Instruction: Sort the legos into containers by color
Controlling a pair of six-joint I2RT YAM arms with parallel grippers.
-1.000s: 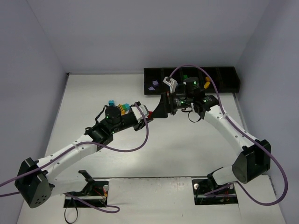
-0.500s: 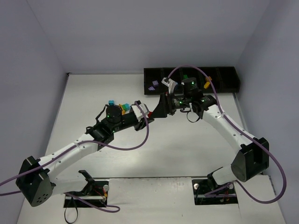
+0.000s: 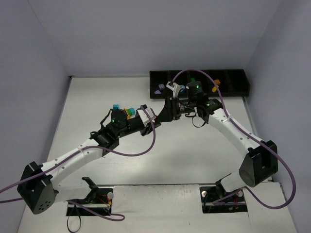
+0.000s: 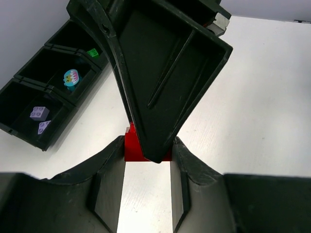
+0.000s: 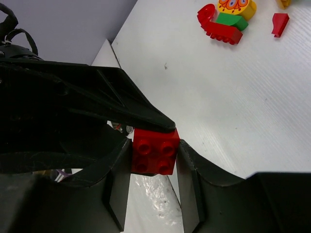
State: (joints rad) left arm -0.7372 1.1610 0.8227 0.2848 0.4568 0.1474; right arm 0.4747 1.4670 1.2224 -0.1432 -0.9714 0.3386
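A red studded brick [image 5: 155, 151] hangs above the table between both grippers. My left gripper [image 4: 148, 143] is shut on it from one end. My right gripper [image 5: 154, 145] has its fingers pressed against the brick's two sides, shut on it too. In the top view the two grippers meet tip to tip, the left gripper [image 3: 151, 117] and the right gripper [image 3: 164, 113], just in front of the containers [image 3: 233, 90]. That black tray holds lilac bricks [image 4: 39, 113], a teal rounded brick [image 4: 71, 77] and a green one [image 4: 92, 52] in separate bins.
Loose bricks lie on the table by the left arm: a red curved one [image 5: 221, 29], a green one [image 5: 232, 20], a yellow one [image 5: 236, 6] and a small red piece [image 5: 280, 23]. A teal brick [image 3: 116, 107] sits beside them. An orange brick [image 3: 216, 82] is in a right-hand bin.
My right gripper's jaws have closed from wide open onto the red brick held by the left gripper. The right wrist shifted slightly left. The left arm barely moved.
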